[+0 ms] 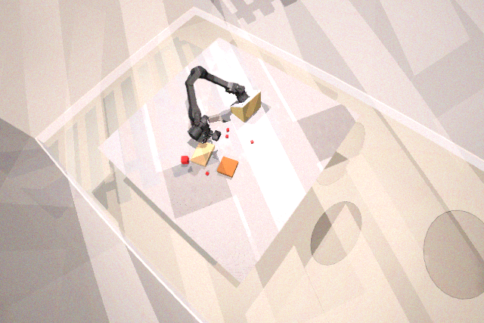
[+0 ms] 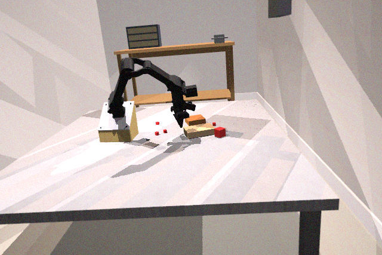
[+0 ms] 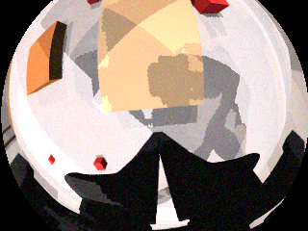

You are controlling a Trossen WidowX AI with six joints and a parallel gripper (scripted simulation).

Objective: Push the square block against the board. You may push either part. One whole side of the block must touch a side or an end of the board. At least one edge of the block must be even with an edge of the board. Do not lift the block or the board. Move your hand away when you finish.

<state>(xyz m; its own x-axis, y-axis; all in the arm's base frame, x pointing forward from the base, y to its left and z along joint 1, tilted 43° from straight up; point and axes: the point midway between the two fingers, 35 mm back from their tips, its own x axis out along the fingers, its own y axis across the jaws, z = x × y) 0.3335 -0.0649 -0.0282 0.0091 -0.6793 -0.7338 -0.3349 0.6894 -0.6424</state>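
Observation:
The board [image 1: 202, 154] [image 2: 200, 131] [image 3: 144, 72] is light tan wood and lies flat on the table. The orange square block [image 1: 228, 166] [image 2: 195, 119] [image 3: 40, 58] lies flat beside it, with a gap between them; the two do not touch. My gripper [image 2: 181, 125] [image 3: 158, 136] is shut and empty. Its tips are just off the board's near end in the wrist view, a little above the table, with a gap between tips and board. In the top view the arm hides the fingertips.
A larger red cube [image 1: 184, 159] [image 2: 219, 132] [image 3: 210, 6] stands close to the board's far end, on the side away from the orange block. Several small red cubes lie around, one [image 1: 206, 173] [image 2: 213, 123] near both parts. The arm's box base [image 1: 252, 107] [image 2: 114, 136] stands behind.

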